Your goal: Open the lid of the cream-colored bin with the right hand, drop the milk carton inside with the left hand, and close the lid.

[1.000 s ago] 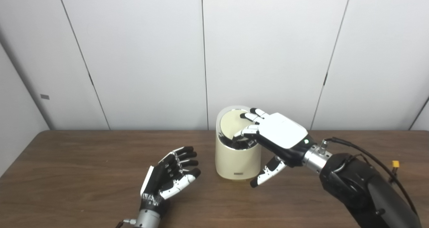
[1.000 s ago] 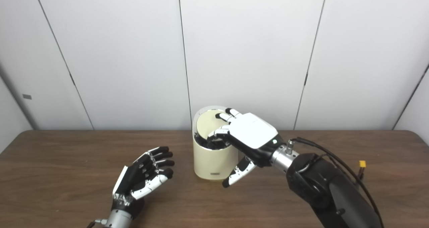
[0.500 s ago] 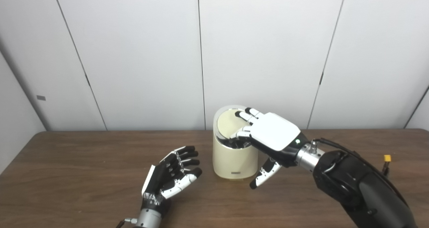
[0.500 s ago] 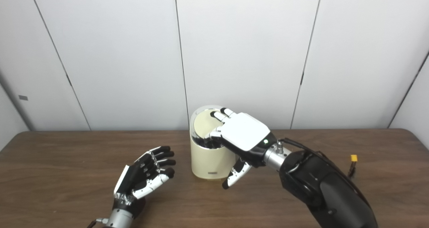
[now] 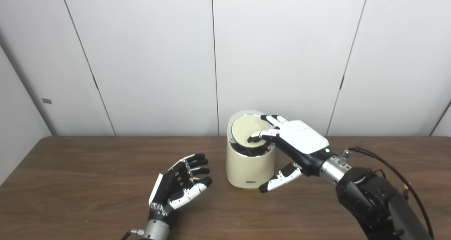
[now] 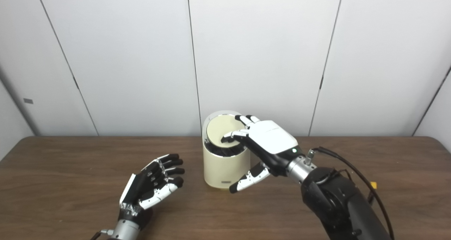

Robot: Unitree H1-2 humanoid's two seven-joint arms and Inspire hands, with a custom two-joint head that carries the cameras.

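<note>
the right hand [image 5: 296,143] lies spread on the closed lid [image 5: 248,131] of the cream bin [image 5: 249,169], apparently having closed it, while the left hand [image 5: 179,185] waits empty, fingers apart.

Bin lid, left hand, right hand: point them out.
bin lid [image 5: 246,130], left eye view, bare cream face.
left hand [image 5: 176,189], left eye view, palm.
right hand [image 6: 269,141], right eye view, white back.

Cream bin [image 5: 250,169] (silver-rimmed), dark wood-grain table [image 5: 88,183], black-and-white hands, white wall [image 5: 148,56].
</note>
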